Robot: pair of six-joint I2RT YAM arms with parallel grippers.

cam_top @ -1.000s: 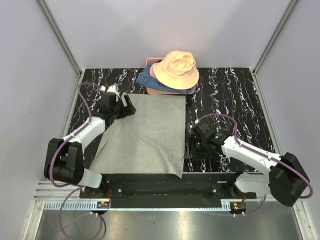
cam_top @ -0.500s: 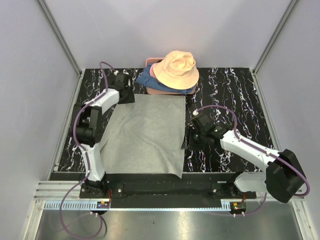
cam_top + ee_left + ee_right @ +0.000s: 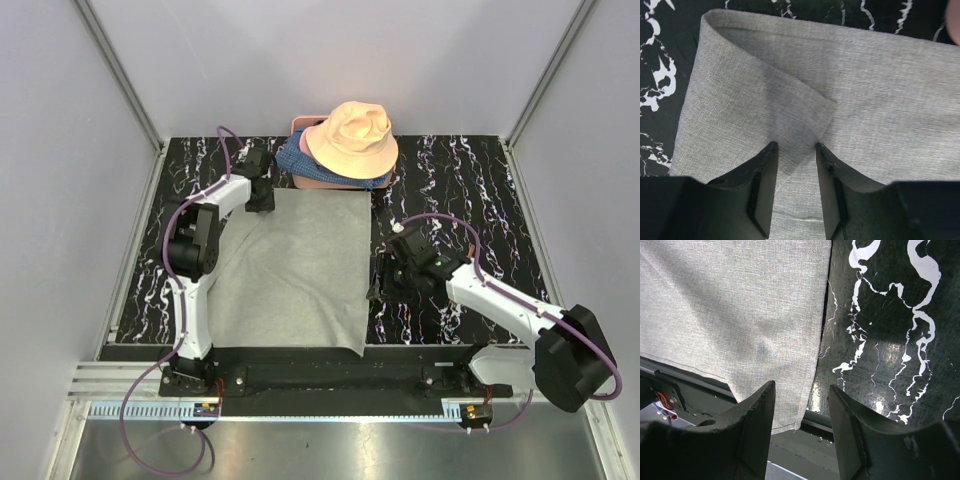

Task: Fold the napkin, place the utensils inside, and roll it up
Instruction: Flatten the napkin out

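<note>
Near edge: a black base rail point(image 3: 330, 365) carried both arms. The napkin point(image 3: 290, 270) lay open and flat on the black marbled table point(image 3: 460, 190), left of centre, with its near hem lapping over the table's front edge onto that rail. The right gripper point(image 3: 801, 390) sat low over the napkin's right hem, close to the near right corner. Its wrist view had one finger above cloth and the other above bare table, with the hem running up between them. Its jaws were spread, with nothing between them and no visible contact with the cloth. Mid-sheet the cloth was smooth, with only soft shading creases. Far side: the left arm point(image 3: 195, 240) was stretched along the napkin's left side to the far left corner, and the left gripper point(image 3: 795, 149) was right on that corner. The wrist view showed the corner turned back over the sheet as a small flap, with a rounded fold at the far left. The flap's lower end ran in between the two fingers point(image 3: 762, 175). The jaws stood partway apart with cloth in the gap; I could not tell whether they pinched the flap or just straddled it. At the back of the table, a peach bucket hat point(image 3: 352, 135) sat on a blue patterned fabric point(image 3: 292, 157). A pink item point(image 3: 300, 124) showed behind them, too hidden to identify. That pile sat just beyond the napkin's far hem; I could not tell whether the fabric touched it. Plain grey walls point(image 3: 330, 50) closed off the cell.
</note>
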